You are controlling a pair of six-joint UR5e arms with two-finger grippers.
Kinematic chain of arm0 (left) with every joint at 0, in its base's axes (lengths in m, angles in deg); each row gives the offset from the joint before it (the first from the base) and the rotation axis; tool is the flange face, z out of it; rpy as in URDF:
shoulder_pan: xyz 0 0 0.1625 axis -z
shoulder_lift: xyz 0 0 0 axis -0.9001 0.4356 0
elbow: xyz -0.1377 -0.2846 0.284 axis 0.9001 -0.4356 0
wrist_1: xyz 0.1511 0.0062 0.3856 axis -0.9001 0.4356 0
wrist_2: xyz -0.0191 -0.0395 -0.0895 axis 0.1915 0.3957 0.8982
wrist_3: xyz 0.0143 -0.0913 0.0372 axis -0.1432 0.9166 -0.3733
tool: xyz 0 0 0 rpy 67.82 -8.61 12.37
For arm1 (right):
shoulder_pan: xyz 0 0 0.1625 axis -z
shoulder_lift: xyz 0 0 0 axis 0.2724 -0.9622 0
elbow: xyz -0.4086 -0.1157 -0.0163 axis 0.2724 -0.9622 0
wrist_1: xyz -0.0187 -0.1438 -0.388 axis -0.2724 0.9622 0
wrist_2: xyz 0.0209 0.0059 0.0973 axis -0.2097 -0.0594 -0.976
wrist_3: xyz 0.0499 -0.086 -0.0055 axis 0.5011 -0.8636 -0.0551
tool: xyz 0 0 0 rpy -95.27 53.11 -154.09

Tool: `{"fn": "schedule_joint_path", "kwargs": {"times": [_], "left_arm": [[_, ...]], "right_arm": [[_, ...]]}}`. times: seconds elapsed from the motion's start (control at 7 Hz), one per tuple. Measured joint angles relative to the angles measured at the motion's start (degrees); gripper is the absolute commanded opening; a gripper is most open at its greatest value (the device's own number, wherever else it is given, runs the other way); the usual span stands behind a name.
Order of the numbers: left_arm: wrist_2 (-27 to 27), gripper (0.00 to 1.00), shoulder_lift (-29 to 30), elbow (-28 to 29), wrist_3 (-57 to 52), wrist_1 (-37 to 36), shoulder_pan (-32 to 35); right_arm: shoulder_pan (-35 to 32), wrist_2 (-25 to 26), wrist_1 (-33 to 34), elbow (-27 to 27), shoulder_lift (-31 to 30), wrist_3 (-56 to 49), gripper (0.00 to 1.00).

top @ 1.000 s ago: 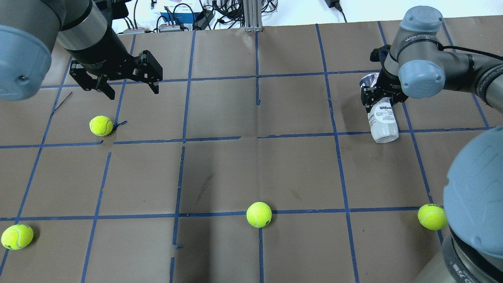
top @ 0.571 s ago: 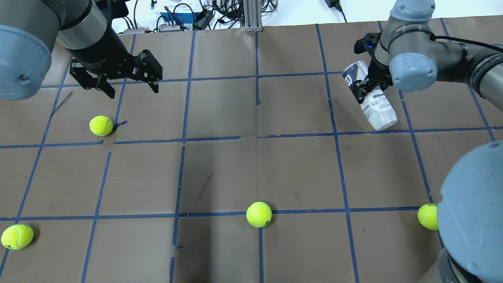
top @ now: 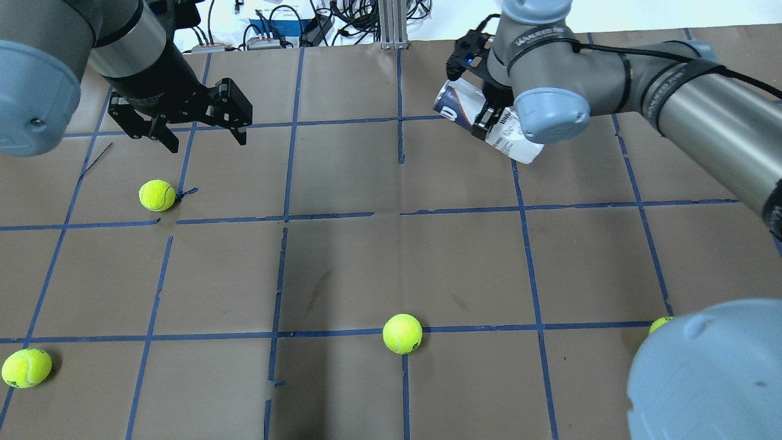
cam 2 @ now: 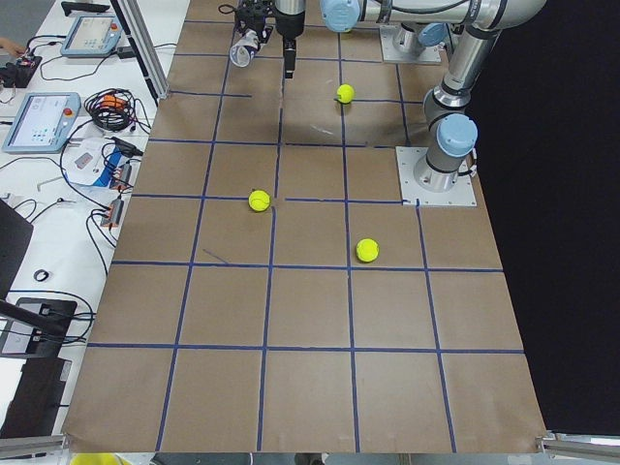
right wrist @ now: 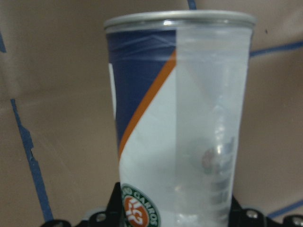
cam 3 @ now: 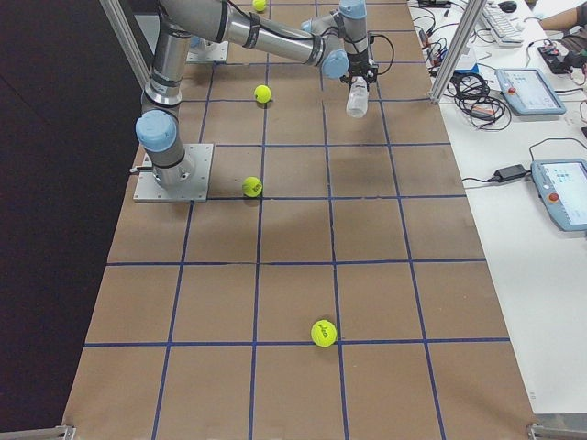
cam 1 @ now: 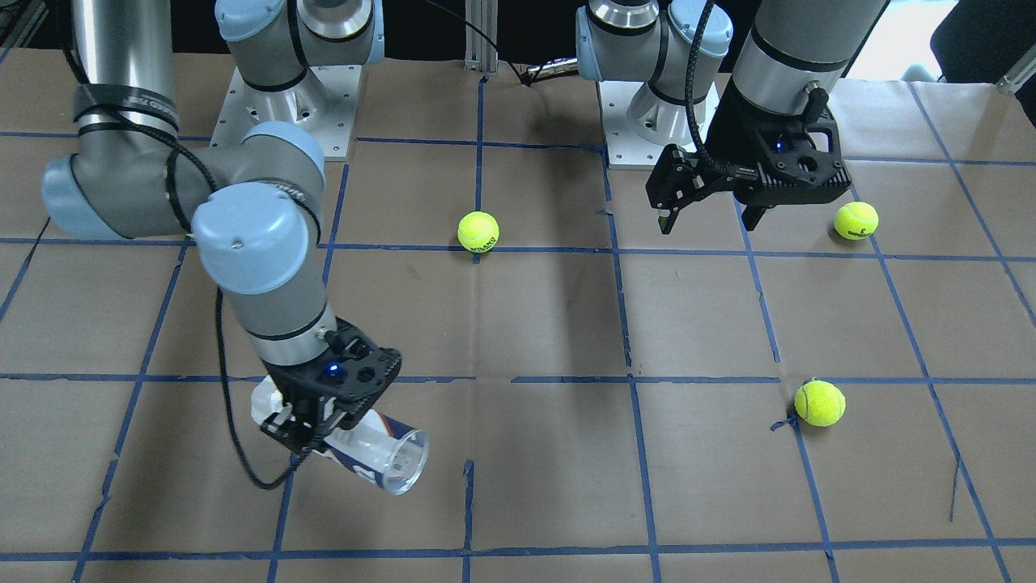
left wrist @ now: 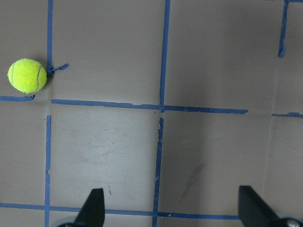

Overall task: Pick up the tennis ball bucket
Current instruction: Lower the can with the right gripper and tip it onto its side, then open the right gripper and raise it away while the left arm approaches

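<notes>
Brown paper taped into blue squares covers the bench [cam 1: 566, 494]. From across it, the right arm [cam 1: 259, 267] on the left has its jaws closed round the tennis ball bucket [cam 1: 380, 455], which lies tilted with its open mouth to the near right. The left jaws hang spread and empty at the far right, close to a tennis ball [cam 1: 856, 220].

From behind the robot, the bucket [top: 510, 139] slants across a far square right of centre, navy end leftward, gripped about its middle. Loose balls sit well apart on the near and left squares.

Both end-of-bench views show it small, hanging from the arm. It looks clear of the paper, though I can't be sure of the gap.

The left wrist camera sees two tips wide apart with bare paper between them.

The right wrist camera is filled by the bucket [right wrist: 180, 118], silver rim uppermost, seemingly empty.

I'd judge the grasp made and the lift largely done, with at most more height left
</notes>
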Motion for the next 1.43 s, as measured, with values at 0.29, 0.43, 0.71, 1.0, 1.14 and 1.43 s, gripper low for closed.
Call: {"fn": "schedule_joint_path", "kwargs": {"times": [0.29,0.43,0.71,1.0,1.14,1.43], "left_arm": [[0.0,1.00,0.0,0.0,0.0,0.0,-0.1],[0.0,1.00,0.0,0.1,0.1,0.0,-0.1],[0.0,1.00,0.0,0.2,0.0,0.0,-0.2],[-0.1,1.00,0.0,0.3,0.0,0.0,-0.3],[0.0,1.00,0.0,0.2,-0.1,0.0,-0.3],[0.0,1.00,0.0,0.2,-0.1,0.0,-0.2]], "right_arm": [[-3.9,0.5,2.9,-1.6,3.8,-9.4,0.71],[-4.7,0.7,3.1,-2.0,4.9,-11.8,0.71],[-5.1,1.3,3.2,-1.7,6.8,-15.0,0.73],[-5.1,2.7,3.2,-1.6,8.3,-15.2,0.77],[-5.1,2.9,3.2,-1.6,8.7,-14.3,0.85],[-5.1,3.0,3.4,-1.8,9.1,-13.2,1.00]]}}
